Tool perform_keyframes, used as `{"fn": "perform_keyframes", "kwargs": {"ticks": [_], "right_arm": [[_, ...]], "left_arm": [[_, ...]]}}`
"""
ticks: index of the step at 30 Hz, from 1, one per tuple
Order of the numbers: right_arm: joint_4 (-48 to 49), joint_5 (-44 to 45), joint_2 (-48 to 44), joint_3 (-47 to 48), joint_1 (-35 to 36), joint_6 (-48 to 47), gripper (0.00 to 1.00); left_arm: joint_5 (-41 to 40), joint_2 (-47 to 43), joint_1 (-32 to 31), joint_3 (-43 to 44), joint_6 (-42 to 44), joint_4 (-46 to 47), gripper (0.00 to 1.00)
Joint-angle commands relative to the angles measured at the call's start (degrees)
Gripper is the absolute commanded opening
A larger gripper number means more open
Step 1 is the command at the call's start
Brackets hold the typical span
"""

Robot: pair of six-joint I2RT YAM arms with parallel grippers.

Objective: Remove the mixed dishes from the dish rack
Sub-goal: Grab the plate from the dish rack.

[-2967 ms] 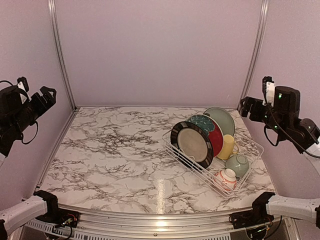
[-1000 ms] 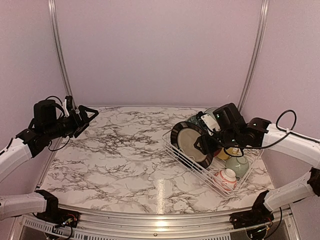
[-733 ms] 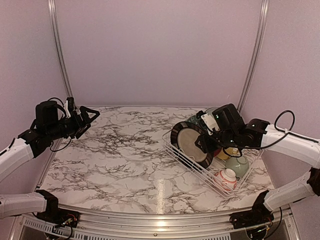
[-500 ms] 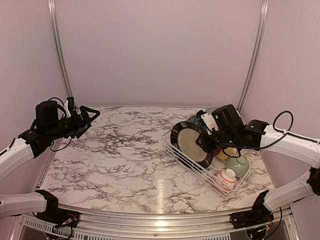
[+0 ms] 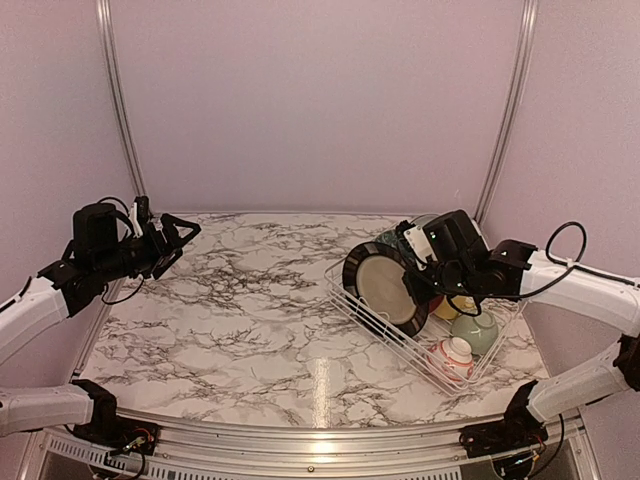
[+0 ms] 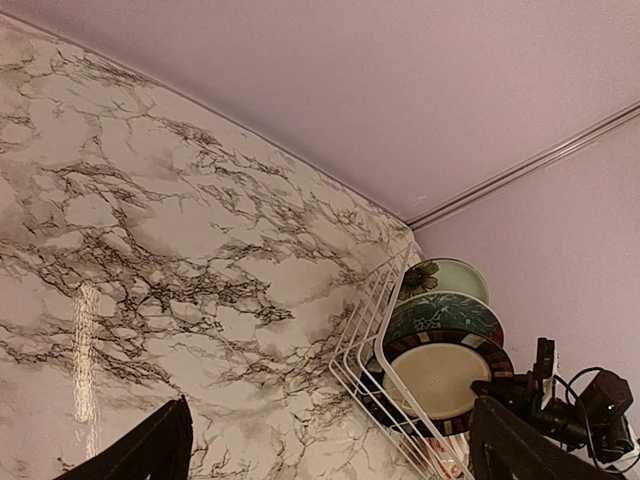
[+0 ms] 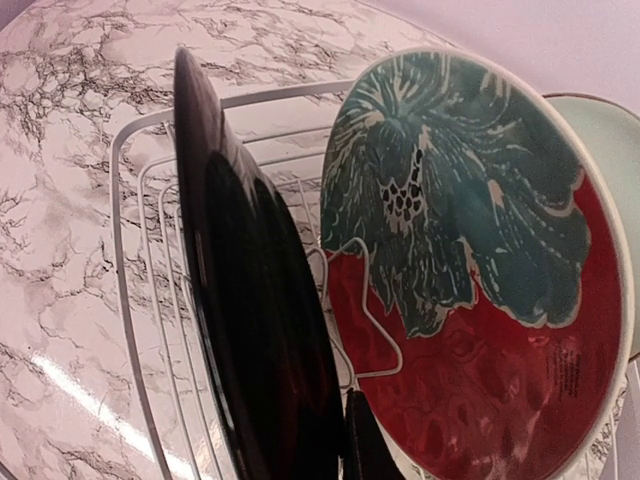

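The white wire dish rack (image 5: 398, 340) stands at the right of the table. In it, the black-rimmed cream plate (image 5: 382, 284) stands on edge, and my right gripper (image 5: 416, 290) is shut on its right rim. In the right wrist view the plate's dark back (image 7: 255, 320) fills the centre, with one finger (image 7: 362, 452) pressed against it. Behind it are the red-and-teal floral plate (image 7: 470, 270) and the pale green plate (image 7: 605, 150). A pale green bowl (image 5: 476, 330) and a small white-and-red bowl (image 5: 452, 357) sit at the rack's near end; the yellow mug (image 5: 441, 309) is mostly hidden. My left gripper (image 5: 180, 236) hovers open at the far left.
The marble tabletop (image 5: 240, 310) stretches from the rack to the left wall. Metal corner rails (image 5: 120, 110) and lilac walls enclose the table. The left wrist view looks across the marble to the rack's wire corner (image 6: 372, 345) and the stacked plates.
My right gripper's jaws have closed on the black-rimmed plate's rim, and the plate has shifted slightly up and right. The left arm has moved down and inward.
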Motion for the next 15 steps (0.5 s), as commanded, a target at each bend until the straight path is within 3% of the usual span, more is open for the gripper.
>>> {"fn": "perform_keyframes", "kwargs": {"ticks": [1, 15], "right_arm": [[-1.85, -0.86, -2.01, 3.67, 0.6, 2.86, 0.0], [-3.35, 2.07, -7.51, 7.75, 0.56, 2.16, 0.0]], "left_arm": [[-0.04, 1.22, -0.27, -0.46, 0.22, 1.22, 0.99], [-1.67, 2.12, -2.16, -1.72, -1.18, 1.95, 0.99]]}}
